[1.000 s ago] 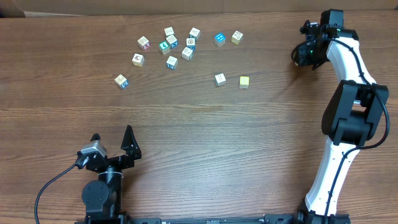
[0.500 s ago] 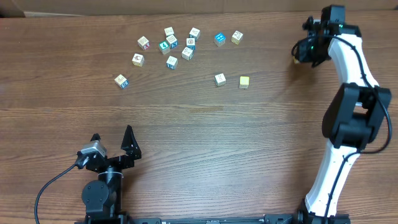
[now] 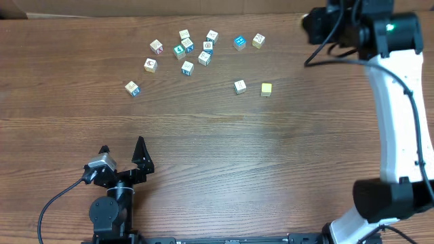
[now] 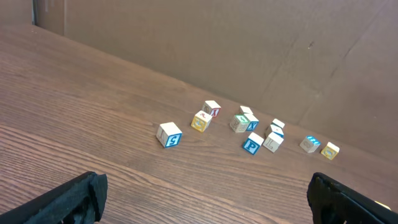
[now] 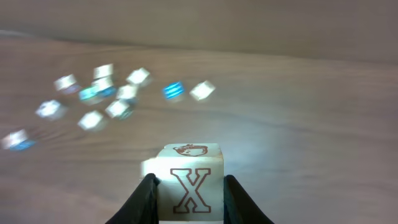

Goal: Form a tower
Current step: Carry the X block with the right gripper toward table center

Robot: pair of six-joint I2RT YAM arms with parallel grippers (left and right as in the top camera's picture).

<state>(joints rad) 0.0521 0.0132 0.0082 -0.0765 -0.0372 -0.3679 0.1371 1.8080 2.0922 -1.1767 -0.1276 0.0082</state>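
right pincer (image 5: pixel 189 194) is clamped on the X cube (image 5: pixel 189 177), held up above the tabletop (image 3: pixel 271 149), i'd guess to start a tower by the loose cubes (image 3: pixel 187 67) at the far side since nothing's stacked there that i can see, left pincer (image 3: pixel 122 146) parked wide open

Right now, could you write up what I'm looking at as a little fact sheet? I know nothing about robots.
surface: brown wooden table
loose blocks: small printed cubes scattered along the far side
odd one out: plain yellow block, apart from the main cluster
right gripper: shut on a block
held block: pale wood, a big X on the face toward the camera
left gripper: open, empty, at the near edge
stacking: cannot tell whether any blocks sit on one another
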